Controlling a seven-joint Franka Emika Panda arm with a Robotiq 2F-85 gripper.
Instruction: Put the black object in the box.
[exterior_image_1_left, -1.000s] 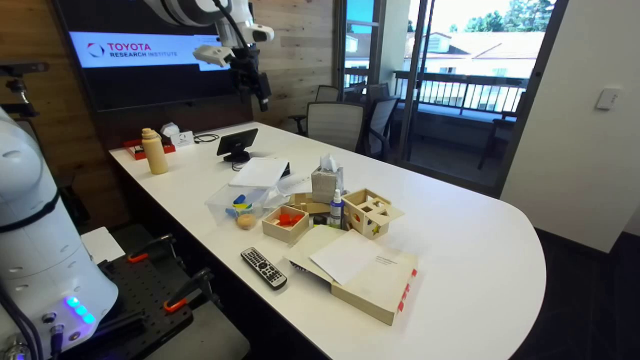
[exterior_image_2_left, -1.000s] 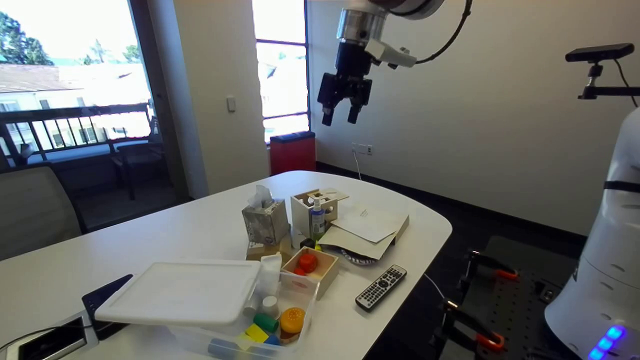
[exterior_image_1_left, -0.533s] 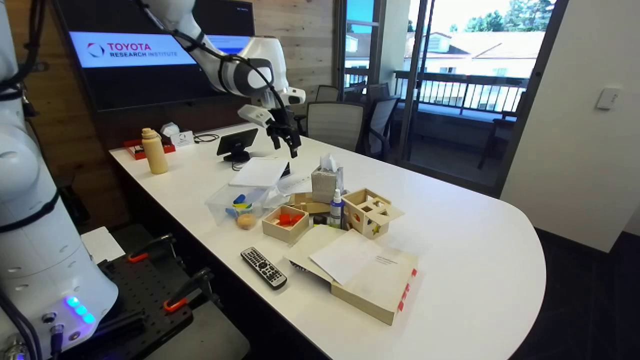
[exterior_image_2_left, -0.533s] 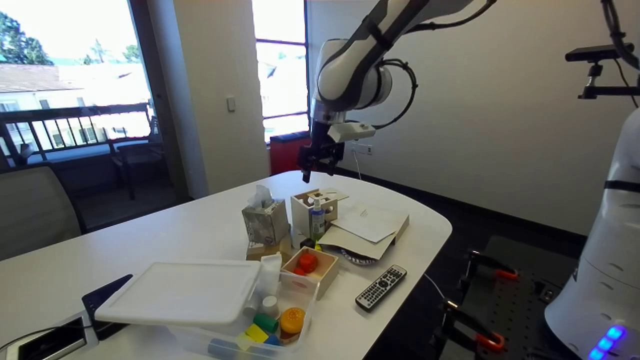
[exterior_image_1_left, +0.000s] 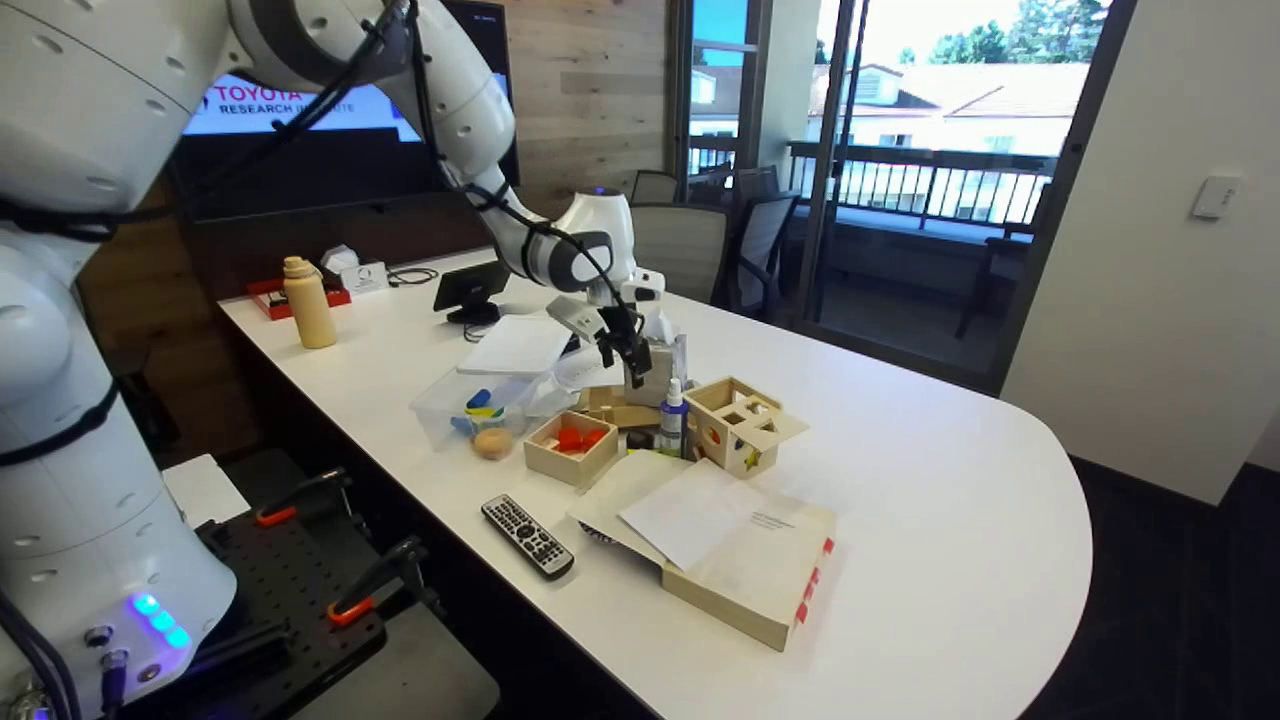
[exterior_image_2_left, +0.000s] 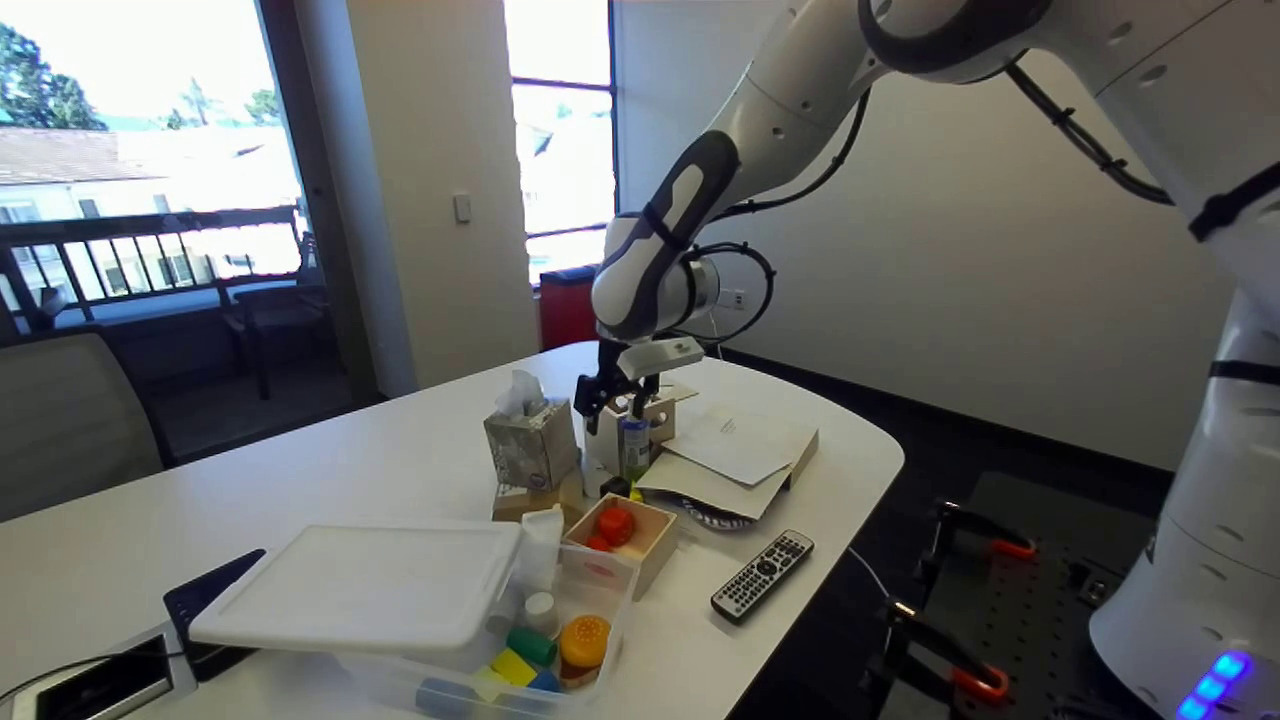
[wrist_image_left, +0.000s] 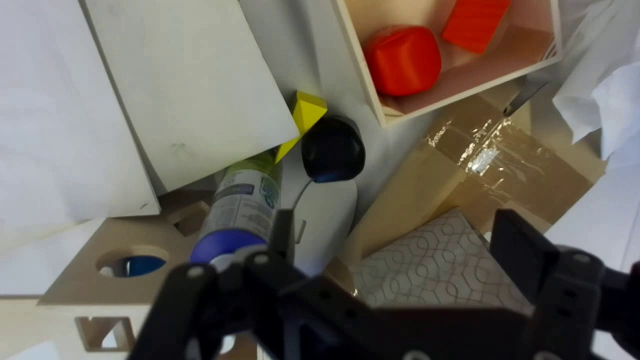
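In an exterior view, L to R: wall screen (exterior_image_1_left: 330, 165), part-blocked by arm (exterior_image_1_left: 465, 110); white table (exterior_image_1_left: 940, 540); glass door (exterior_image_1_left: 925, 250), balcony (exterior_image_1_left: 920, 185) beyond. Along table: red tray (exterior_image_1_left: 274, 310), contents unclear; clear bin (exterior_image_1_left: 432, 415) w/ yel., grn., blue bits (exterior_image_1_left: 478, 399); small wood box (exterior_image_1_left: 550, 462), red blocks (wrist_image_left: 405, 60) inside. Next, black object (wrist_image_left: 332, 150) on table, outside box, btwn it & spray bottle (exterior_image_1_left: 672, 425). Gripper (wrist_image_left: 395, 223) above table, fingers apart. Contact w/ tissue box (exterior_image_1_left: 662, 378): none seen. Wood cube (exterior_image_1_left: 730, 458) w/ holes, inside mostly hidden. Wrist view: wood box cut off at top.
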